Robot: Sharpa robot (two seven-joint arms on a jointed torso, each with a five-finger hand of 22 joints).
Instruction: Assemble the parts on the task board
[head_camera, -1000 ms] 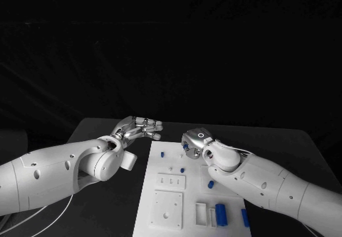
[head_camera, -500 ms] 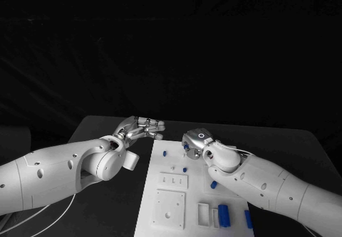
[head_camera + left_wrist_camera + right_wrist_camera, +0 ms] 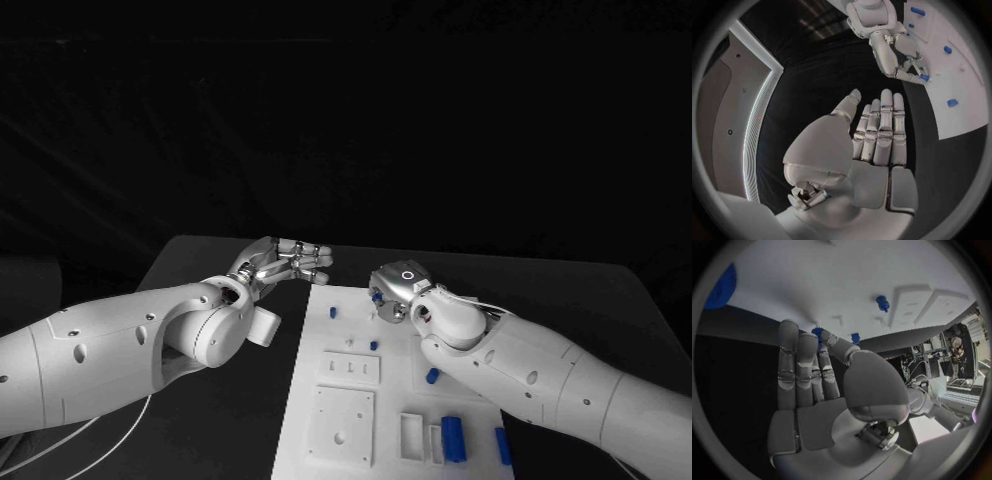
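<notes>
Left hand hovers over the desk beside the board, fingers straight, holding nothing; right hand pinches a blue part at the board's far end.

The task board is plain white, and the small parts on it are bright blue and white. The counter beneath is matt black. Both arms are glossy white, ending in a silver left hand and a silver right hand.
</notes>
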